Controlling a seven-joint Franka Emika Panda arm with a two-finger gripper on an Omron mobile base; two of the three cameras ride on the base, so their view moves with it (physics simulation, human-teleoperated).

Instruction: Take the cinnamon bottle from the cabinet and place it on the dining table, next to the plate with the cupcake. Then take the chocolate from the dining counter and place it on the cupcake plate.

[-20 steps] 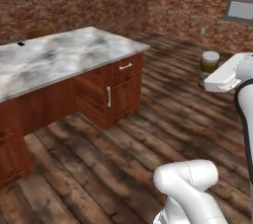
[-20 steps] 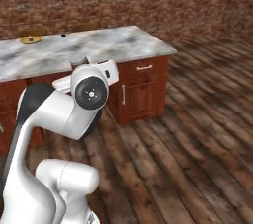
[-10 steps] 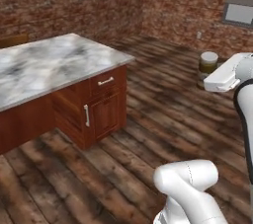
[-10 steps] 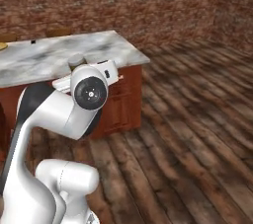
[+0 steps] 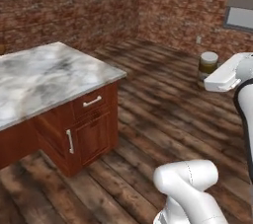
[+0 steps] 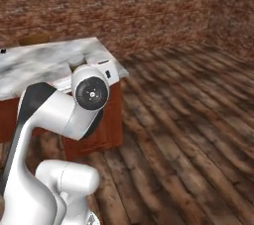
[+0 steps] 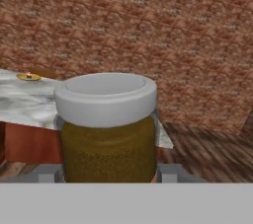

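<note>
The pincer (image 7: 106, 174) pinches the cinnamon bottle (image 7: 105, 128), which stands upright between the fingers, white cap up. The coming move turns on the plate (image 7: 28, 76): in the hand view it lies at ten o'clock from the bottle, far back on the marble counter (image 5: 44, 77). The left base view shows the bottle beyond the arm at two o'clock, but not the plate.

A rendered home kitchen: marble-topped surface (image 5: 44, 77) over wooden drawer and cabinet fronts (image 5: 89, 127), brick walls (image 6: 124, 6), dark plank floor (image 6: 188, 130), window (image 5: 240, 8) high up.
</note>
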